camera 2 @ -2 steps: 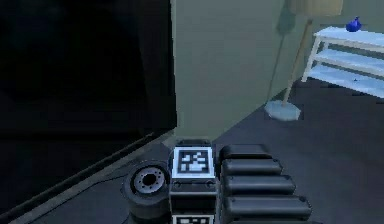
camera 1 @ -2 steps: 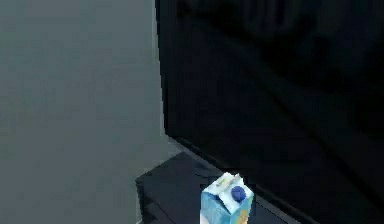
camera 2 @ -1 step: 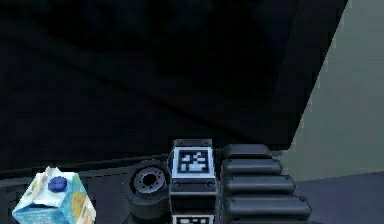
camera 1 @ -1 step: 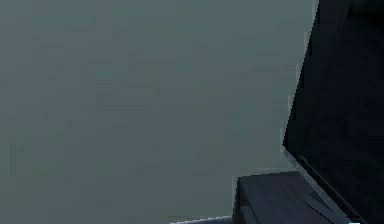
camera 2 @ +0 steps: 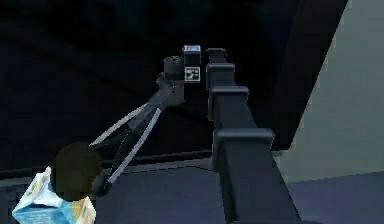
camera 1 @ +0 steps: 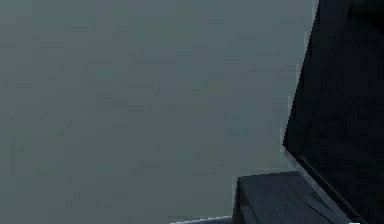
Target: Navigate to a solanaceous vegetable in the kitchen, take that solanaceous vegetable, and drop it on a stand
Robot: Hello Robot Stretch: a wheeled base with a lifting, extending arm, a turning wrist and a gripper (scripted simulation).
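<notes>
**Dark stepped arm, marked white squares, thin pale fingers**

The arm (camera 2: 238,150) is a dark, nearly black square bar. It is built of blocky box sections that step down in size one after another. Each section has flat faces and hard edges, and the upper faces catch a dull grey sheen. At its far end sit two small white squares (camera 2: 191,62) printed with black marks. Beside them is a compact dark housing (camera 2: 168,82) with blunt corners. From it run two thin fingers (camera 2: 128,122), slender pale grey strips with darker thin links alongside.
</notes>
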